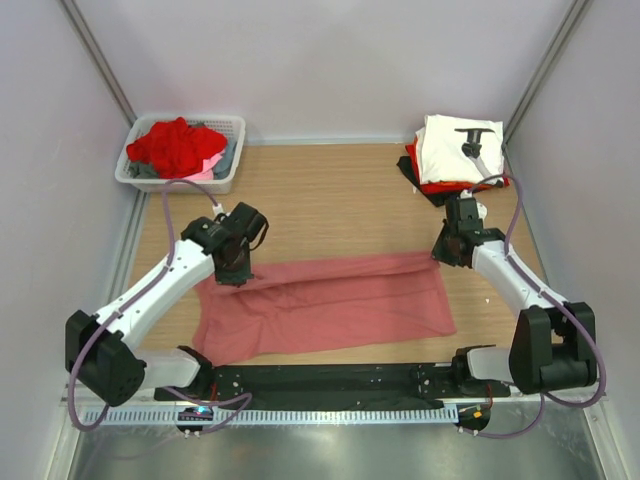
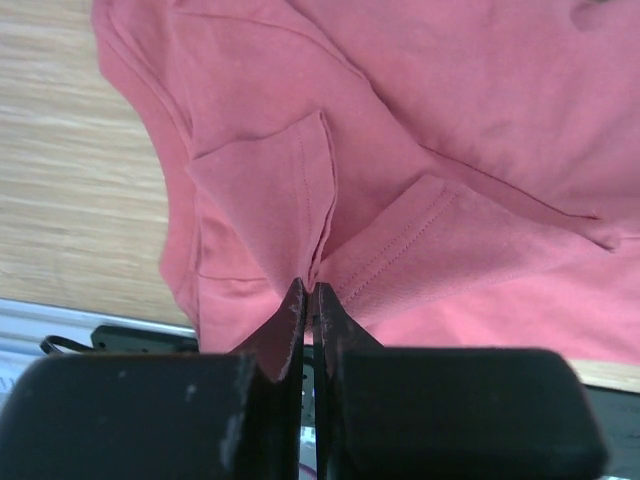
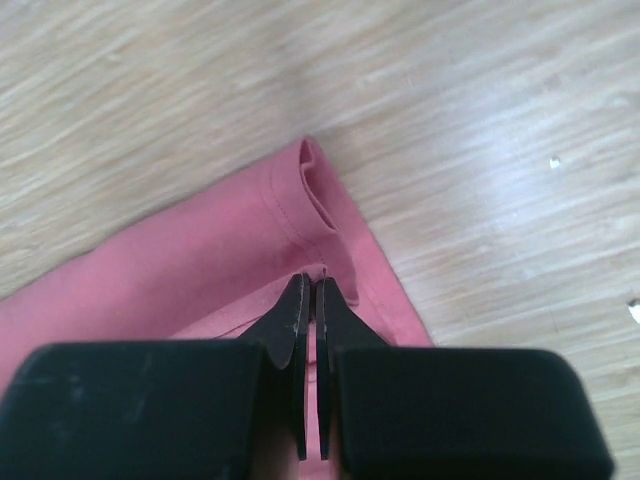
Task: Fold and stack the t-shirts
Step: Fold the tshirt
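Left gripper (image 2: 308,292) clamped on fold of salmon-pink t-shirt (image 2: 480,150) at far-left corner; right gripper (image 3: 308,285) pinching far-right hem. Garment lies mid-table, long axis left-right, spanning both arms. Likely next: open both grippers to release the cloth.

A pink tee (image 1: 325,305) lies spread across the table (image 1: 340,195) toward 6 o'clock. Its long side runs left to right, and it is wrinkled, with a fold along its far edge. The left arm (image 1: 150,290) reaches in from 7 o'clock, left jaws down at the tee's 10 o'clock corner. The right arm (image 1: 510,275) comes from 5 o'clock, right jaws at the 2 o'clock corner. Both pairs pinch the cloth. At 11 o'clock a white basket (image 1: 236,150) holds a red bundle (image 1: 175,145) and a grey tee (image 1: 228,158). At 1 o'clock sits a stack: a white tee (image 1: 450,145) with black print on top, a red tee (image 1: 455,187) beneath, and a black tee (image 1: 408,172) showing at its left edge.
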`<act>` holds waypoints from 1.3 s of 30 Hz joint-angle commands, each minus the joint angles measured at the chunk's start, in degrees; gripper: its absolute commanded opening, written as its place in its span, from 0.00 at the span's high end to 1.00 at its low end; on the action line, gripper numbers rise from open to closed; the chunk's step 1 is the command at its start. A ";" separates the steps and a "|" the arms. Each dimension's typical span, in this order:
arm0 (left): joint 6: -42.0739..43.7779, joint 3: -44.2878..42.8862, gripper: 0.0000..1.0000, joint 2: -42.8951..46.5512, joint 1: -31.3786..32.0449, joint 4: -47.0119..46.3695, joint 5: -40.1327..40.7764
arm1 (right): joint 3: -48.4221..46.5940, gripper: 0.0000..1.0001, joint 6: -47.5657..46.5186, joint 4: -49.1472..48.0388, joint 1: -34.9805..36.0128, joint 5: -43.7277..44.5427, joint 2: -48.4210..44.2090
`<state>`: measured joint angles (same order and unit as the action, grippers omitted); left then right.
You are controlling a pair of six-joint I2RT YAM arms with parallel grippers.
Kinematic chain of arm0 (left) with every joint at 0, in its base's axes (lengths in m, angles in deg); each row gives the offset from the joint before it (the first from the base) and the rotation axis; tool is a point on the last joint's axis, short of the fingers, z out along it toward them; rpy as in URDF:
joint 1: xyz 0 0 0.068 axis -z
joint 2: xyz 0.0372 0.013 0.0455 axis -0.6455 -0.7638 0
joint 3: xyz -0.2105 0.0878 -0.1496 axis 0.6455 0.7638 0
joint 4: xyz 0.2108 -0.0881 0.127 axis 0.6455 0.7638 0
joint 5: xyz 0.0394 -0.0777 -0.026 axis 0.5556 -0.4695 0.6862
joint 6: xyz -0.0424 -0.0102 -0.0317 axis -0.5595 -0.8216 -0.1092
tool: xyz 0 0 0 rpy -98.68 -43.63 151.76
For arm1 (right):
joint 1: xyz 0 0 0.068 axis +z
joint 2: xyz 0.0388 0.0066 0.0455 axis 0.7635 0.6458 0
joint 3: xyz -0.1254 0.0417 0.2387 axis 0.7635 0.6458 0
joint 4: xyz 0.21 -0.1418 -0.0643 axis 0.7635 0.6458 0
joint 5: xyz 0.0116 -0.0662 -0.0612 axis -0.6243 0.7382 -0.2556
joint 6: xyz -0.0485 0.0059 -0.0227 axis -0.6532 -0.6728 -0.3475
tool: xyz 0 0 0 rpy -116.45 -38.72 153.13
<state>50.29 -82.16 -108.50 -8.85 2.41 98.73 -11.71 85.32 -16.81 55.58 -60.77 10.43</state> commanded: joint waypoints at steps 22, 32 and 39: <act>-12.51 8.57 0.40 3.07 8.64 -8.07 3.73 | -3.27 0.06 2.14 -4.97 10.27 -5.00 -0.09; -11.99 12.97 0.53 -16.01 3.28 -23.88 -0.84 | -1.52 0.09 1.52 -9.01 14.06 -8.87 13.63; -9.53 5.25 0.57 -30.42 2.75 -26.36 -0.58 | 6.55 0.11 4.59 -7.80 17.84 -8.34 10.05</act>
<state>40.80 -75.53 -131.69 -5.52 -13.48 98.10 -9.81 87.75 -27.15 71.36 -67.92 22.43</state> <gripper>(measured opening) 0.425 0.891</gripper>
